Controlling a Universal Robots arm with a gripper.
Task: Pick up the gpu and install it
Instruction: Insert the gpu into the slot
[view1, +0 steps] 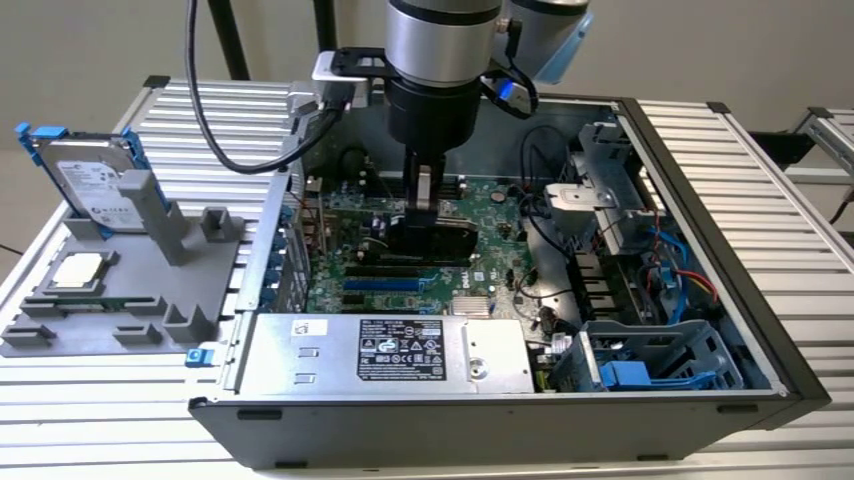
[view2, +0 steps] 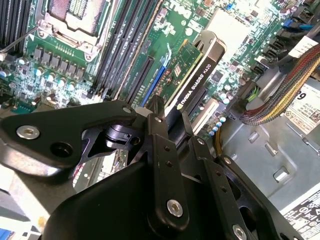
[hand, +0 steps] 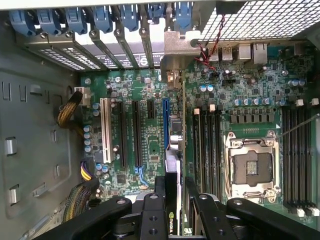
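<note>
My gripper (view1: 423, 205) reaches down into the open computer case (view1: 694, 180) and is shut on the gpu (view1: 435, 243). The gpu is a thin green card with a black cooler. In the second wrist view the gpu (view2: 196, 70) stands on edge between the fingers (view2: 159, 131), over the motherboard (view2: 60, 65) and close beside a long blue slot (view2: 152, 86). In the first wrist view the gpu (hand: 175, 142) runs edge-on next to the blue slot (hand: 165, 122), its silver bracket (hand: 176, 47) at the rear slot covers. I cannot tell whether the card touches the slot.
On the exterior view's left, a grey holder (view1: 134, 310) carries a silver hard drive with blue rails (view1: 96, 185) and a small square CPU chip (view1: 76, 271). Inside the case sit the power supply (view1: 387, 352), a drive cage (view1: 654, 365), cable bundles (view1: 667, 275) and the empty CPU socket (hand: 250, 165).
</note>
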